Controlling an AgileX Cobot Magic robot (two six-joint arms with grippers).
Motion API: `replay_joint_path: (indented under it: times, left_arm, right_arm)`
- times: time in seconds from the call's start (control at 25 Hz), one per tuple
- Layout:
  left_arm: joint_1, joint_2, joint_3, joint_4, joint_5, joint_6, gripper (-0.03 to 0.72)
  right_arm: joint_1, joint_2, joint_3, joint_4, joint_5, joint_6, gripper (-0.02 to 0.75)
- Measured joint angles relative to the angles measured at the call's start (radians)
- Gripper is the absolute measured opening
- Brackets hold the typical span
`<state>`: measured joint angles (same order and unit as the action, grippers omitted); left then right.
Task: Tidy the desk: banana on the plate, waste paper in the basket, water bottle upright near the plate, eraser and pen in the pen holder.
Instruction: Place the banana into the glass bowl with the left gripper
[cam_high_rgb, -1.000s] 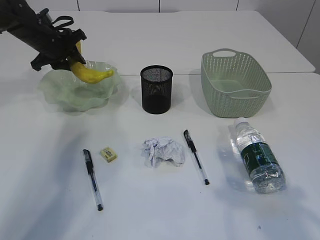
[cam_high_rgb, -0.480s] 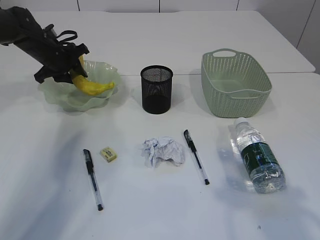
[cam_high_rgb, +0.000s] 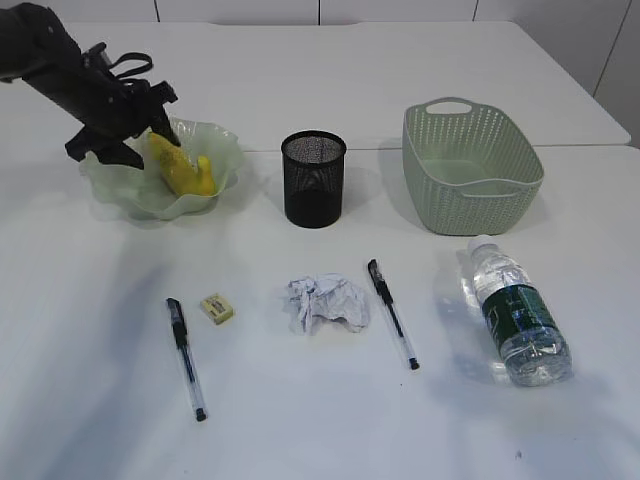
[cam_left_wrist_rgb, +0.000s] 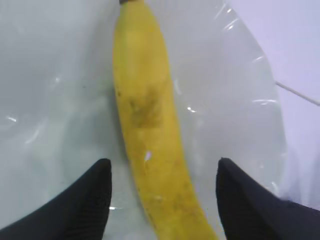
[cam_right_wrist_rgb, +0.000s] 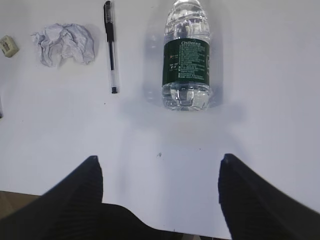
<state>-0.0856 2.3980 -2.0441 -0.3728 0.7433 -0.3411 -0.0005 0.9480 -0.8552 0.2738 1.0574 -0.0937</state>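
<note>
Right wrist view, water bottle (cam_right_wrist_rgb: 186, 55) lying flat, green label unreadable, right jaws spread, left jaws released around banana (cam_left_wrist_rgb: 148, 125).

Banana (cam_left_wrist_rgb: 150, 145) ends cropped in left wrist view; bottle (cam_right_wrist_rgb: 187, 60) cap cropped.

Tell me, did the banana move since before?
Yes. The banana dropped down into the plate, away from the pen holder; its tip no longer overhangs the rim.

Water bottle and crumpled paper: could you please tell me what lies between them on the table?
One pen lies between the water bottle and the crumpled paper, touching neither; the right wrist view shows this clearly.
</note>
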Motion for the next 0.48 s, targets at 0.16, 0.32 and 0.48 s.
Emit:
replay_joint_path:
  times: [0.16,0.32,0.48]
  left_arm:
    - [0.000,-0.070,0.000,0.000,0.008,0.048,0.465]
    - [0.000,-0.160,0.000,0.002,0.054,0.160,0.465]
    - [0.000,-0.251,0.000,0.053,0.163,0.226,0.465]
  right_arm:
    - [0.000,0.000,0.000,0.000,0.000,0.000,0.535]
    - [0.000,0.000,0.000,0.000,0.000,0.000,0.536]
    - [0.000,0.000,0.000,0.000,0.014,0.000,0.535]
